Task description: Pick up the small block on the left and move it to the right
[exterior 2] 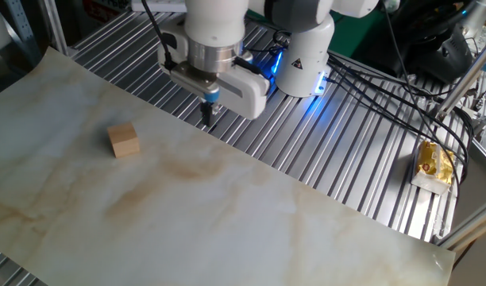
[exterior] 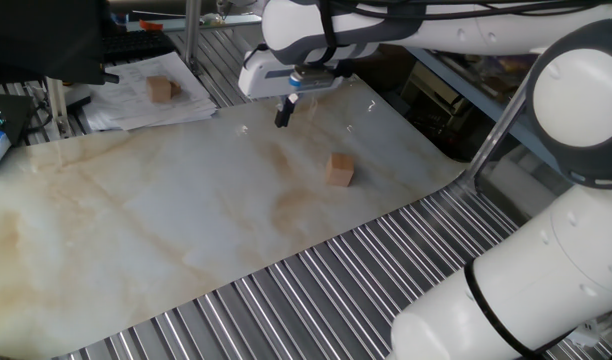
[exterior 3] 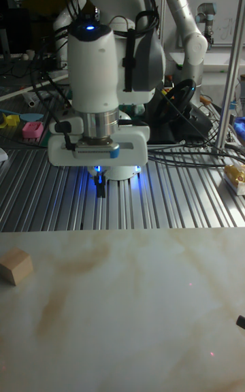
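A white robot arm reaches over a table covered by a pale marbled sheet [exterior: 186, 210] with tan streaks, laid on a ribbed metal surface [exterior 2: 338, 159]. The claw [exterior: 282, 112] points straight down, its two dark fingers pressed together with nothing between them. It hangs above the far edge of the sheet, clear of the surface. In the other fixed view the claw [exterior 2: 209, 115] sits right over the line where the sheet meets the metal ribs, and in the tall fixed view the claw [exterior 3: 101, 188] appears as a thin dark tip in front of a blue glow at the robot's base.

The small block [exterior: 340, 169] – a light tan wooden cube – rests flat on the sheet, well apart from the claw and untouched. In the other fixed view the small block [exterior 2: 124, 140] lies to the left of the claw, nearer the camera; in the tall fixed view the small block [exterior 3: 15, 267] sits at the left edge of the picture, partly cut off.

A second wooden cube [exterior: 161, 89], slightly darker, sits on a stack of papers [exterior: 146, 100] beyond the sheet – far from both the claw and the block. A yellow packet [exterior 2: 433, 165] lies on the metal ribs at the right of the other fixed view
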Motion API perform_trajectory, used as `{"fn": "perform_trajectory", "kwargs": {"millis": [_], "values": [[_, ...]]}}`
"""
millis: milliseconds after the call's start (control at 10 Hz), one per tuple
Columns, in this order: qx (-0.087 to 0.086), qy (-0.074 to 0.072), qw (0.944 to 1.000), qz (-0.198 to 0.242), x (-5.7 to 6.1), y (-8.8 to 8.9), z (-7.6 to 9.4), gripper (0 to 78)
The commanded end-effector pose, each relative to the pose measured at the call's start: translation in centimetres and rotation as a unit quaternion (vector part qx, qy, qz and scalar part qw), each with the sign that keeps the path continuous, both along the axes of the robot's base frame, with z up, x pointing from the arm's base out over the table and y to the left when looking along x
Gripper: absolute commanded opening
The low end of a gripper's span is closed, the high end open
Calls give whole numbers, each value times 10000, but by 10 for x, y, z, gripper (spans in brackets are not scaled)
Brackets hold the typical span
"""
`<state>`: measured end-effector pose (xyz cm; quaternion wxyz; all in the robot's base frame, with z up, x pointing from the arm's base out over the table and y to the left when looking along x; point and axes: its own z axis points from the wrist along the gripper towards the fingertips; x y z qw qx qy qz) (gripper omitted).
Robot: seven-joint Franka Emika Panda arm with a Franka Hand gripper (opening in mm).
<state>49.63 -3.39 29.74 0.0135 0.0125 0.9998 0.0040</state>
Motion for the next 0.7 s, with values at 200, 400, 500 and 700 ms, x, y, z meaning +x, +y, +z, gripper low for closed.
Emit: {"fn": "perform_trajectory", "kwargs": {"millis": [200, 400, 500, 700], "values": [[-2, -9, 9999, 170, 5, -20, 0, 0], [-3, 26, 9997, 257, 10, -31, 3, 0], [-2, 25, 9997, 262, 13, -38, 4, 0], [-3, 7, 9998, 205, 14, -40, 4, 0]]}}
